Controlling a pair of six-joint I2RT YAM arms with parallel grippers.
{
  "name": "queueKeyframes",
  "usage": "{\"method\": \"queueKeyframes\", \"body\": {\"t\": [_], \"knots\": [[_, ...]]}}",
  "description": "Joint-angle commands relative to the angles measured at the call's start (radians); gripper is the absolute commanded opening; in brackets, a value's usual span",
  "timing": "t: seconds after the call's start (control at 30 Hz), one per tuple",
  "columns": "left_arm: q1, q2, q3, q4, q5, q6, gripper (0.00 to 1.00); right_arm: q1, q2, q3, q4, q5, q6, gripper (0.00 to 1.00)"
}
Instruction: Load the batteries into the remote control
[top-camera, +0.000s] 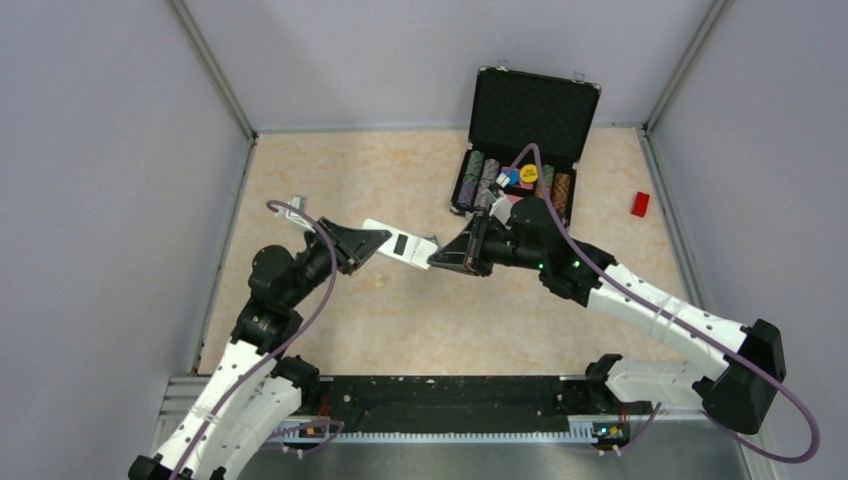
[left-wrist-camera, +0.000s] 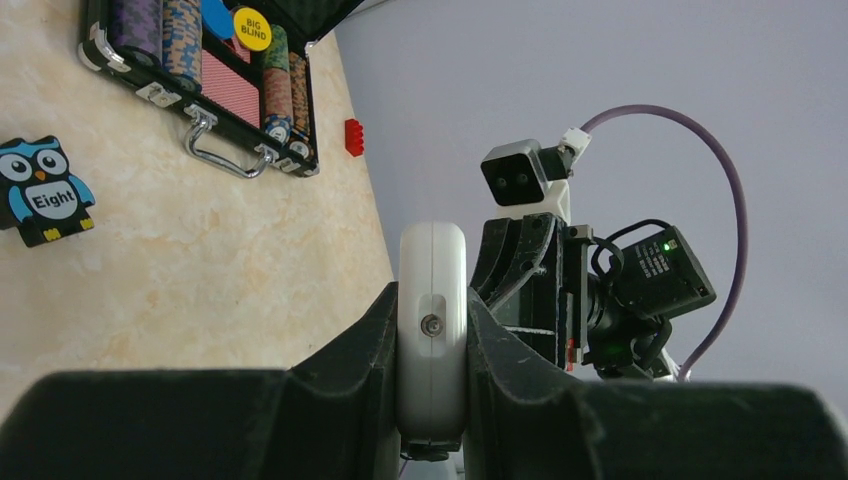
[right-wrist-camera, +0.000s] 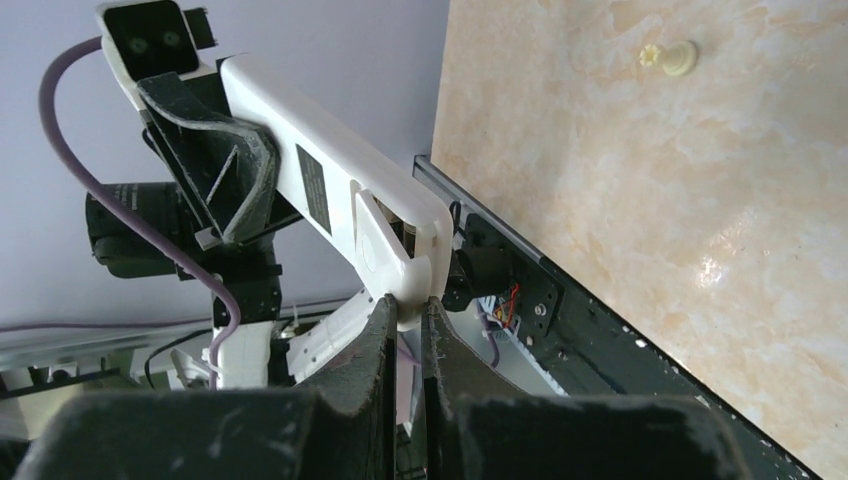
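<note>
1 slim white plastic remote control (top-camera: 400, 243) in left hand (left-wrist-camera: 432, 345)

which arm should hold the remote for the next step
Left. The left gripper clamps the remote control squarely across one end; the right gripper only pinches the other tip, so it probably frees up easier.

Grey walls (top-camera: 100, 150) on three sides; beige marbled tabletop (top-camera: 330, 170).
</note>
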Motion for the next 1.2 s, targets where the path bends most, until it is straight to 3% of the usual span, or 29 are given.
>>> {"method": "queueKeyframes", "body": {"t": [0.0,0.1,0.43,0.73,1.0,1.17], "knots": [[-0.032,-0.005,0.131,0.146,0.231,-0.006,0.0,0.007,0.035,0.017,-0.036,-0.014,-0.038,0.0],[-0.032,-0.005,0.158,0.071,0.227,0.042,0.0,0.003,0.026,0.019,-0.036,-0.015,-0.038,0.0],[-0.031,-0.005,0.148,0.06,0.218,0.043,0.0,0.001,0.011,0.031,0.012,-0.023,-0.034,0.0],[-0.032,0.002,0.134,0.059,0.21,0.033,0.0,0.002,0.014,0.019,0.052,-0.029,-0.018,0.15],[-0.032,0.006,0.144,0.021,0.206,0.069,0.0,0.001,0.021,0.024,0.045,-0.022,-0.016,0.18],[-0.032,0.008,0.143,0.011,0.21,0.072,0.0,0.002,0.024,0.024,0.043,-0.01,-0.017,0.26]]}}
